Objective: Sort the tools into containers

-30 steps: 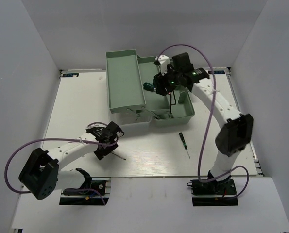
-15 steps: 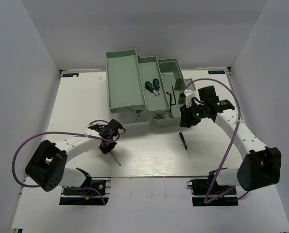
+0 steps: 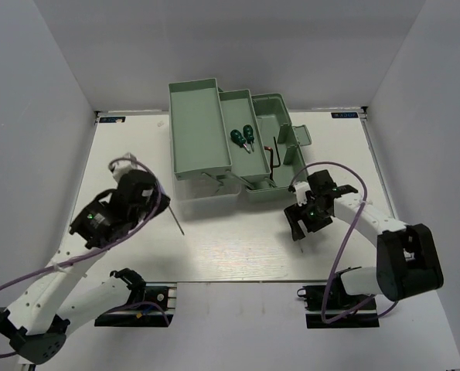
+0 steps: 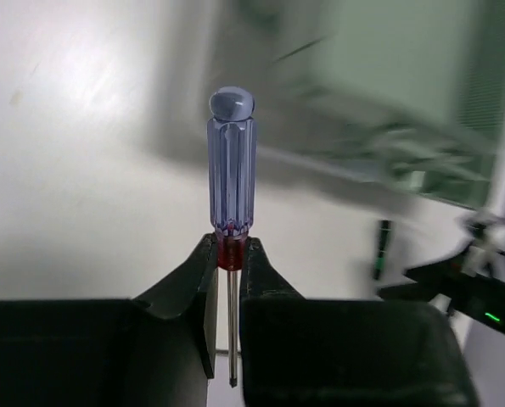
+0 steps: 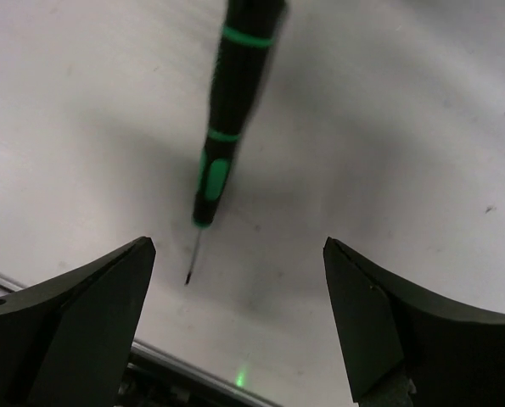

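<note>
My left gripper is shut on the red collar of the slim blue/red-handled screwdriver, held off the table; its thin shaft sticks out below the left gripper. The right gripper stands wide open just above the table, and the thin black-green screwdriver lies ahead of its fingertips, untouched. In the top view the right gripper covers that screwdriver. The mint-green toolbox stands open at the back, with two stubby green-handled screwdrivers in a middle tray and dark hex keys in the right compartment.
The toolbox's handle sticks up at its right side. White walls close in the table on the left, right and back. The black-green screwdriver and the right arm show at the right of the left wrist view.
The left gripper closed on the blue/red screwdriver and lifted it off the table. The right arm left the toolbox, came down by the black-green screwdriver and opened wide.
</note>
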Available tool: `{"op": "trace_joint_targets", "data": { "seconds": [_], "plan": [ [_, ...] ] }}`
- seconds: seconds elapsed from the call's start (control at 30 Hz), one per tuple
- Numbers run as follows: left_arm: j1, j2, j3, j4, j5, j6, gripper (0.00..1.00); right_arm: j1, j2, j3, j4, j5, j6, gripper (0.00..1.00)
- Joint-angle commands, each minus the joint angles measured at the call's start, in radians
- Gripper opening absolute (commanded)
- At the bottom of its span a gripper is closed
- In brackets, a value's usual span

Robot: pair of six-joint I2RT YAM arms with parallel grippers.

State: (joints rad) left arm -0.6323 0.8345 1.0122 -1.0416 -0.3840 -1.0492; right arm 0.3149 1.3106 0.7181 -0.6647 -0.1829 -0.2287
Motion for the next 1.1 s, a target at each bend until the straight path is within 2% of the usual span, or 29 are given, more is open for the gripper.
{"op": "trace_joint_targets", "data": {
  "seconds": [0.0, 0.07, 0.17, 0.2, 0.3, 0.33, 0.43, 0.47, 0.6, 0.67, 0.73, 0.77, 0.9, 0.97, 1.0, 1.07],
  "plan": [
    [-0.004, 0.072, 0.193, 0.107, -0.023, 0.256, 0.0, 0.006, 0.064, -0.003, 0.135, 0.083, 0.048, 0.86],
    [-0.004, 0.174, 0.307, 0.195, -0.064, 0.353, 0.0, 0.009, 0.084, 0.003, 0.16, 0.079, 0.071, 0.86],
    [0.016, 0.27, 0.383, 0.375, -0.084, 0.455, 0.0, 0.02, 0.122, 0.015, 0.182, 0.077, 0.101, 0.85],
    [0.016, 0.349, 0.403, 0.406, -0.099, 0.469, 0.0, 0.026, 0.14, 0.015, 0.191, 0.082, 0.109, 0.85],
    [0.025, 0.504, 0.524, 0.454, -0.156, 0.5, 0.0, 0.036, 0.182, 0.015, 0.215, 0.099, 0.135, 0.83],
    [0.037, 0.609, 0.602, 0.454, -0.185, 0.5, 0.0, 0.047, 0.193, 0.015, 0.223, 0.106, 0.138, 0.82],
    [0.06, 0.731, 0.722, 0.445, -0.23, 0.5, 0.02, 0.061, 0.181, 0.018, 0.22, 0.109, 0.17, 0.76],
    [0.06, 0.792, 0.747, 0.445, -0.23, 0.5, 0.04, 0.064, 0.177, 0.018, 0.223, 0.108, 0.173, 0.7],
    [0.101, 0.935, 0.88, 0.372, -0.24, 0.515, 0.2, 0.073, 0.156, -0.018, 0.237, 0.111, 0.196, 0.64],
    [0.112, 0.975, 0.953, 0.336, -0.24, 0.515, 0.38, 0.079, 0.144, -0.026, 0.238, 0.105, 0.215, 0.64],
    [0.123, 0.986, 0.964, 0.339, -0.213, 0.515, 0.47, 0.085, 0.13, -0.043, 0.241, 0.103, 0.221, 0.64],
    [0.123, 0.977, 0.951, 0.35, -0.213, 0.526, 0.58, 0.092, 0.118, -0.046, 0.241, 0.102, 0.22, 0.63],
    [0.132, 0.945, 0.937, 0.368, -0.191, 0.535, 0.75, 0.098, 0.113, -0.063, 0.244, 0.097, 0.255, 0.61],
    [0.141, 0.922, 0.937, 0.359, -0.181, 0.535, 0.78, 0.104, 0.111, -0.066, 0.249, 0.1, 0.255, 0.6],
    [0.141, 0.91, 0.937, 0.359, -0.17, 0.548, 0.84, 0.11, 0.116, -0.066, 0.249, 0.105, 0.258, 0.58],
    [0.141, 0.878, 0.927, 0.359, -0.15, 0.56, 0.85, 0.113, 0.118, -0.068, 0.251, 0.114, 0.258, 0.54]
  ]
}}
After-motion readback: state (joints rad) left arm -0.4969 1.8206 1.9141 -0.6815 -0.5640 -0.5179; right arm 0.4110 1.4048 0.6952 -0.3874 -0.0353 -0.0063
